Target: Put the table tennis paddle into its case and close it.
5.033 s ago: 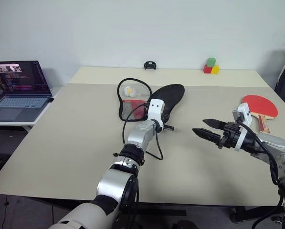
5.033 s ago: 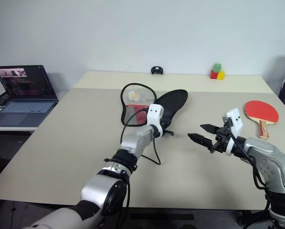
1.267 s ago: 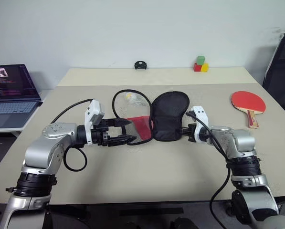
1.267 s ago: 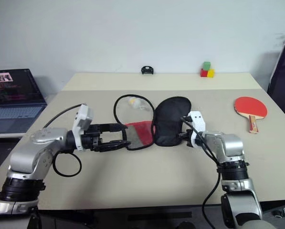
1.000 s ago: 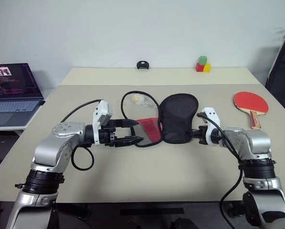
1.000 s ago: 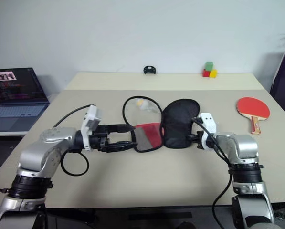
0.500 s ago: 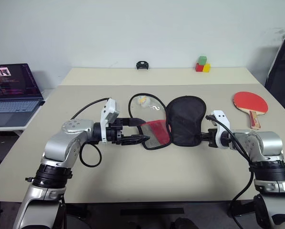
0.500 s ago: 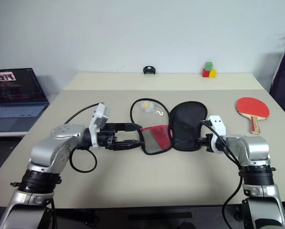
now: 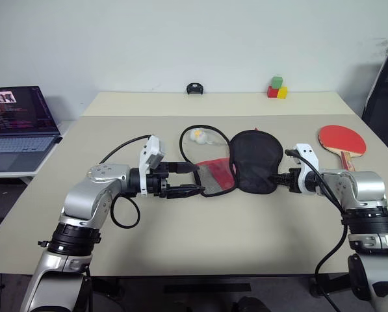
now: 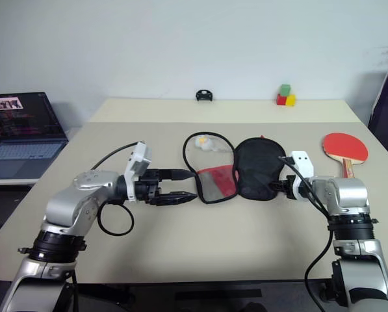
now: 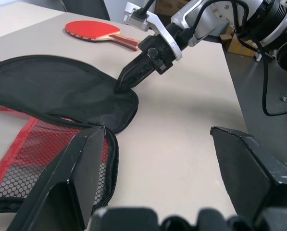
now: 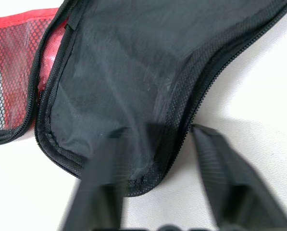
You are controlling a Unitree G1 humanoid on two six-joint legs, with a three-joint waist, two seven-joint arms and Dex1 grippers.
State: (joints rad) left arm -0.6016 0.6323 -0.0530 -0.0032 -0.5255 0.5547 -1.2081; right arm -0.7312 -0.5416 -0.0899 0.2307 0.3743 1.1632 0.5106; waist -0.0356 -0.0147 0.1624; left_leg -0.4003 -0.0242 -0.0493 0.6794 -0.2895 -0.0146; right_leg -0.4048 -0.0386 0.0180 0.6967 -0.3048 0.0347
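Case (image 9: 236, 168) unzipped and spread flat mid-table, ready for loading. Left gripper (image 9: 192, 179) open beside mesh half; right gripper (image 12: 157, 183) parted over black half's edge. Paddle (image 9: 340, 140) at right edge.

Case (image 9: 254, 159): matt black cloth, red mesh; paddle (image 9: 340, 138) seemingly smooth rubber, wood.

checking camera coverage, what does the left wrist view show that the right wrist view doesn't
Left wrist view, not the right: the table tennis paddle lying beyond the case, the right gripper seen from outside at the case's narrow end, and the open left gripper. Right wrist view, not the left: the zip teeth along the black half's edge, close up, with the right gripper's fingers parted. Both: the case, its black half and red mesh half.
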